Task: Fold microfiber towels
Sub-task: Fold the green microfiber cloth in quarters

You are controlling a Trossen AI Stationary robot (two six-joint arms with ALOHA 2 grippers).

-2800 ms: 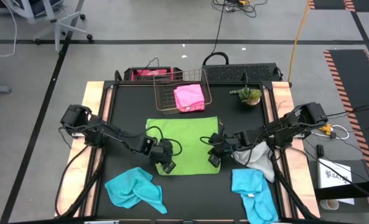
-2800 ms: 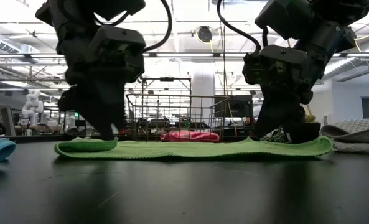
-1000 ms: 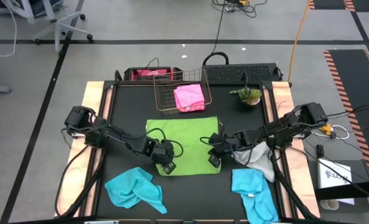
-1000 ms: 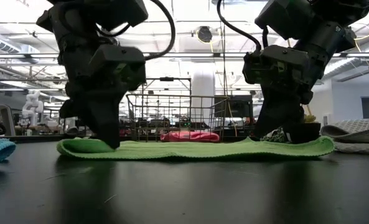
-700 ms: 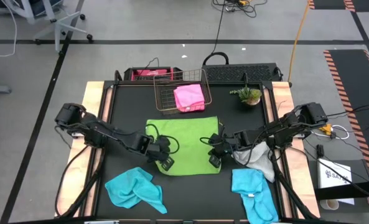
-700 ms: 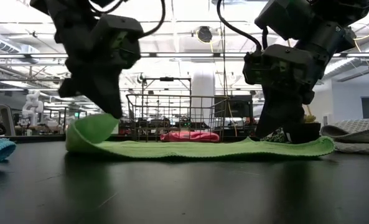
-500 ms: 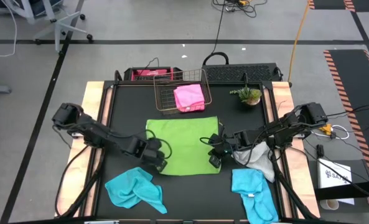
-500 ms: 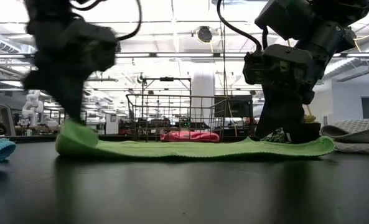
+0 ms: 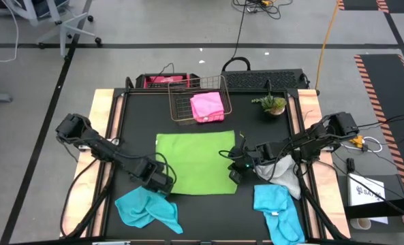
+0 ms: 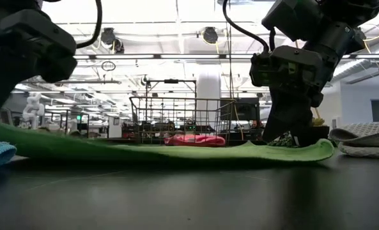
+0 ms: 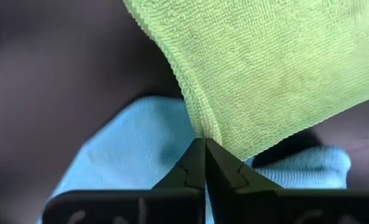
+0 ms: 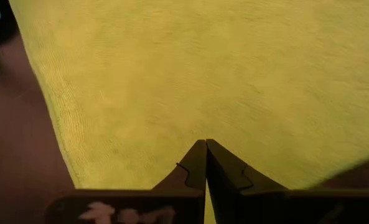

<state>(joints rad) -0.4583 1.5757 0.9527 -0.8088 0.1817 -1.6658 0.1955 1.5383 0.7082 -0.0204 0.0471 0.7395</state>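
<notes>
The lime green towel (image 9: 196,163) lies spread in the table's middle. My left gripper (image 9: 164,184) is shut on its near-left corner, which is raised (image 10: 23,144) above a crumpled turquoise towel (image 9: 147,207). My right gripper (image 9: 234,175) is shut near the middle of the green towel's right edge, low on the table (image 10: 291,139). A pink towel (image 9: 207,107) sits in the wire basket (image 9: 180,102). A light grey towel (image 9: 283,173) and a second turquoise towel (image 9: 276,211) lie near right. My left gripper pinches the green towel's hemmed edge (image 11: 200,127) at the near-left corner between its two fingers, coming from above and pointing down. That corner is lifted clear, over the turquoise towel (image 11: 140,149); the rest of the cloth slopes down to the table. My right gripper is shut on the green towel near the middle of its right edge, slanting down from the table's right side. The cloth there stays on the table (image 10: 304,152). Whether it has one layer or several, I cannot tell.
A small potted plant (image 9: 273,103) stands at the far right, a black panel (image 9: 263,79) along the far edge behind the basket. Wooden strips (image 9: 103,129) run along the table's left and right sides. Bare black tabletop lies left of the green towel.
My left gripper has gone toward the table's left and near edges and risen a little, rolling its wrist, with the green towel's near-left corner. That corner is now lifted and drawn outward, and the towel lies wider and shifted slightly left. The right-hand corner has shifted slightly left and nearer.
</notes>
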